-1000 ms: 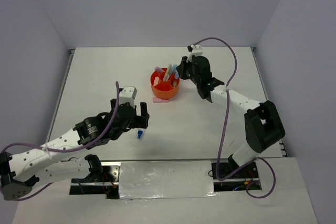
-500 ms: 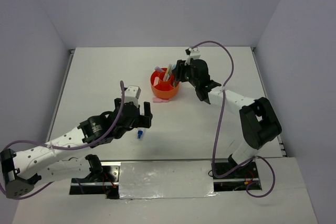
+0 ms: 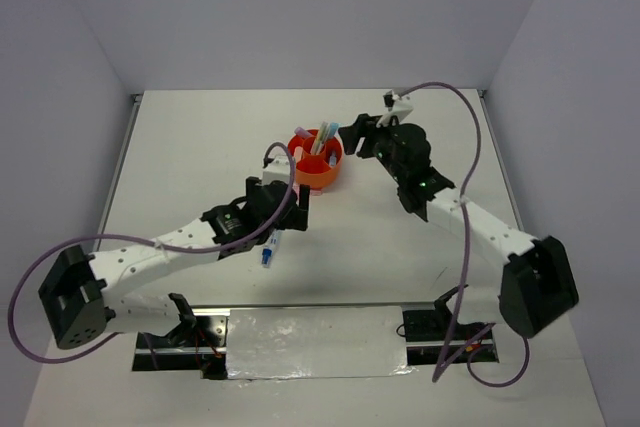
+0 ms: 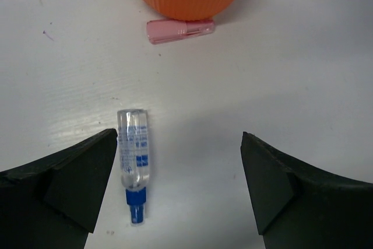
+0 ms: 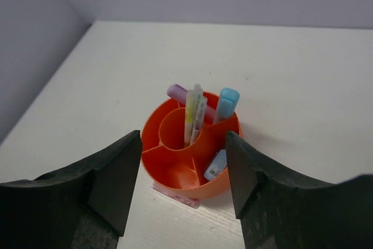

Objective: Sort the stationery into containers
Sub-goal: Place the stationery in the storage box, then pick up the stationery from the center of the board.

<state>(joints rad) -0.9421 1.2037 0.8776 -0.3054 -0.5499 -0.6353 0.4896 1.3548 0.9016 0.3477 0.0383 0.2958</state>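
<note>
Reaching forward since a second ago, my left arm has come in from the near left, and my left claw (image 4: 179, 150) now hangs spread wide over the white table (image 3: 200, 147), holding nothing. My right claw (image 5: 183, 144) has backed off to the right of the round orange organizer (image 5: 152, 122), and its fingers have parted; they stand open and empty, with the organizer framed between them in the wrist view.

A white-blue tube (image 4: 134, 150) lies flat on the table just inside my left claw's left finger, blue cap toward me; I cannot tell whether they touch. A pink highlighter (image 4: 180, 29) lies against the foot of the organizer. Inside the organizer, a yellow pen (image 5: 191, 112) stands in the central cup, while blue highlighters (image 5: 227, 102) and a purple one (image 5: 178, 93) lean in the outer compartments.
</note>
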